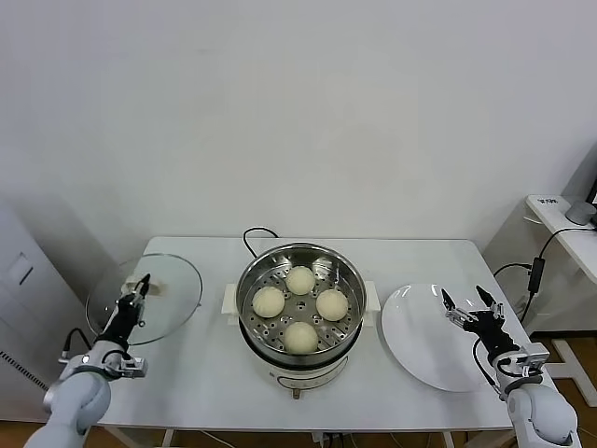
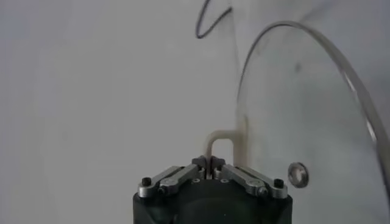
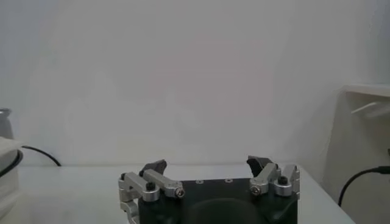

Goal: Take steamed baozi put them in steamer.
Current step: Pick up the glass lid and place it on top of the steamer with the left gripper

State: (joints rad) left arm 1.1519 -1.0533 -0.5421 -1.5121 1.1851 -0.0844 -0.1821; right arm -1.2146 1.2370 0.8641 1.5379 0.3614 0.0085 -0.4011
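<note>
Four pale round baozi (image 1: pixel 300 280) sit on the perforated tray inside the shiny steel steamer (image 1: pixel 255 319) at the table's middle. My left gripper (image 1: pixel 142 285) is at the table's left, shut on the beige handle (image 2: pixel 217 145) of the round glass lid (image 1: pixel 173 301), holding the lid tilted above the table. The lid's glass (image 2: pixel 311 109) also shows in the left wrist view. My right gripper (image 1: pixel 469 301) is open and empty above the flat white plate (image 1: pixel 420 345) at the right. Its spread fingers (image 3: pixel 153 168) show in the right wrist view.
The steamer's black cord (image 1: pixel 254 235) runs off the table's back edge. A white side table (image 1: pixel 569 233) with a cable stands at the far right. A grey cabinet (image 1: pixel 23 280) stands left of the table.
</note>
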